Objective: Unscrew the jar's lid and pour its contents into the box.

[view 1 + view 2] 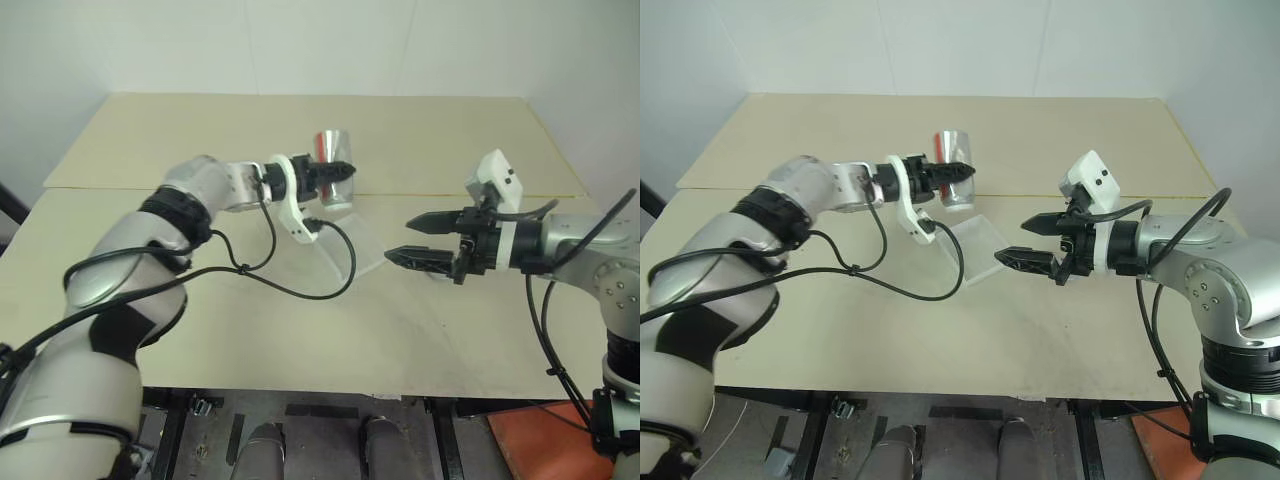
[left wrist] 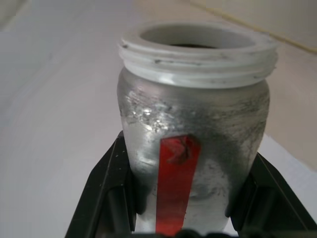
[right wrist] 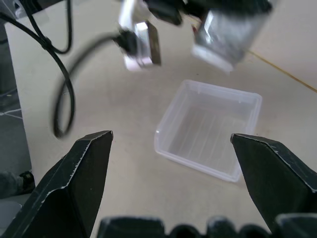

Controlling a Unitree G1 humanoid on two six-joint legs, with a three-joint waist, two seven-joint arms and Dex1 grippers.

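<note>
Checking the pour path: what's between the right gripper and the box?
Bare tabletop between the open right gripper and the box, seen in the right wrist view.

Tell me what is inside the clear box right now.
The box looks empty: only its ribbed clear floor shows, with no brown piece in it. The open jar, gripped by the left gripper, is tilted above its far edge. The jar's inside is too dark to read.

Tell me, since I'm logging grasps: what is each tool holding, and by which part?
The left tool grips the jar around its lower body; the right tool is open, holding nothing.
</note>
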